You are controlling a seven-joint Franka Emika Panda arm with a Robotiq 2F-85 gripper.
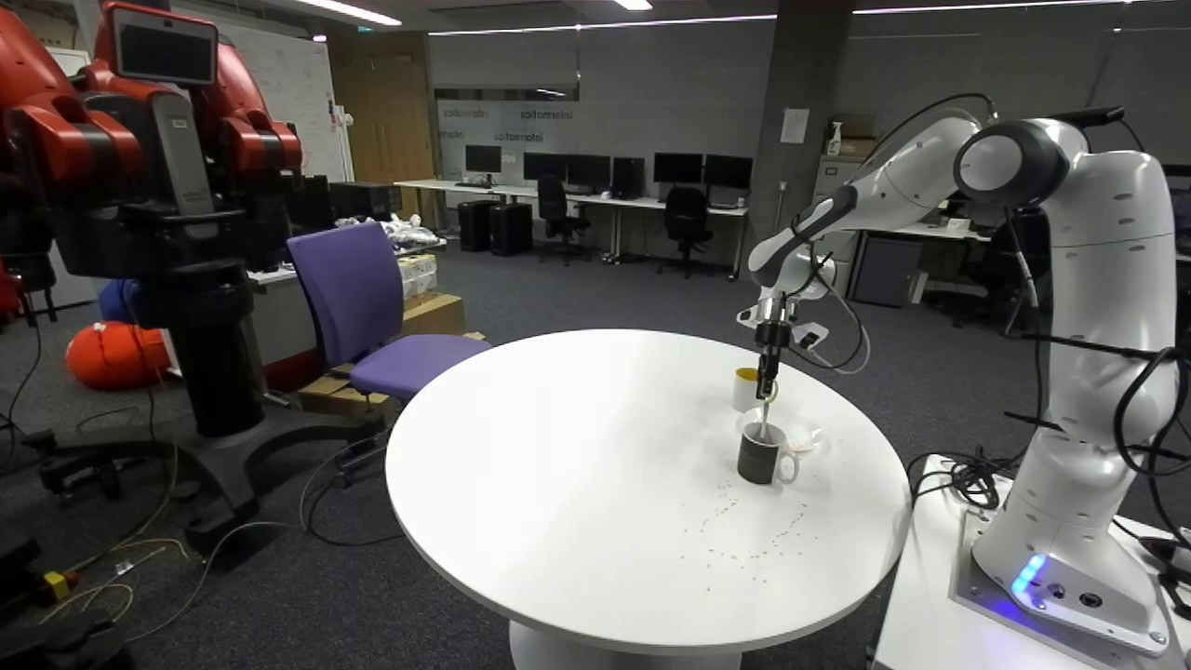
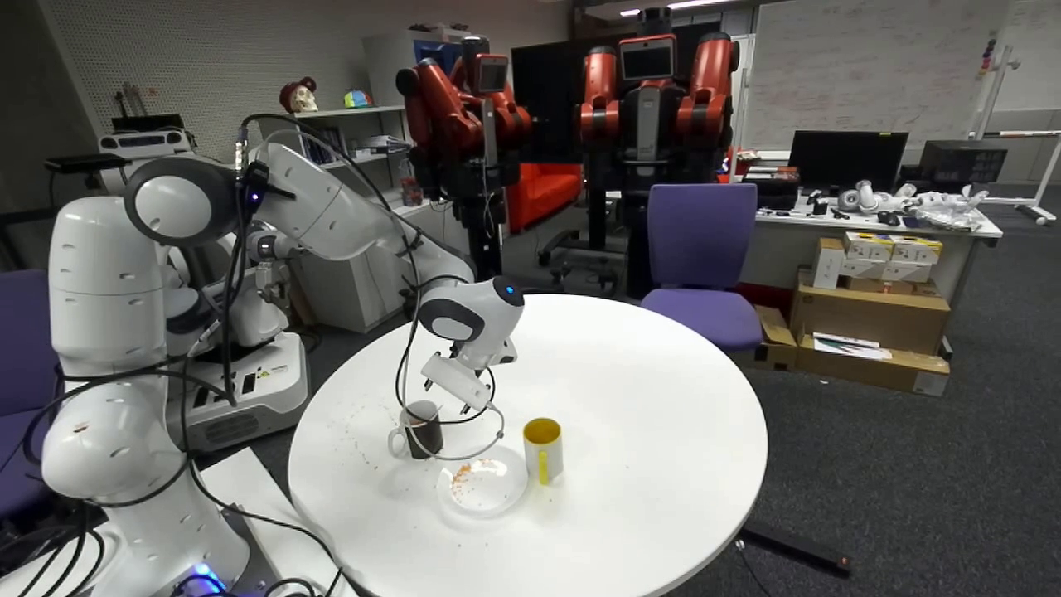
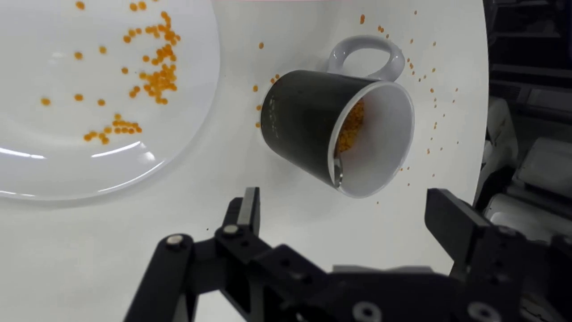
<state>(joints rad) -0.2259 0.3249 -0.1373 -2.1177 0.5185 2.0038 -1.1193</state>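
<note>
Wrist view: gripper [image 3: 343,203] spread wide, nothing held; dark mug [image 3: 308,125] just ahead, orange grains [image 3: 351,127] inside. In an exterior view, dark mug upright on table [image 1: 558,447], gripper close by. In an exterior view, plate [image 2: 497,500] between dark mug and yellow mug [image 2: 543,456].

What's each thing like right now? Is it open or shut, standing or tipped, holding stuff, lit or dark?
Black robot fingers: wide open, nothing between them
Dark grey mug with white handle: upright, tiny orange pieces inside
Shiny metal piece: inside that mug, against its wall
White mug with yellow inside: upright, bottom unseen
Round white plate: flat, orange pieces scattered on it
Round white table: orange pieces scattered on top
Blue robot light: on
</note>
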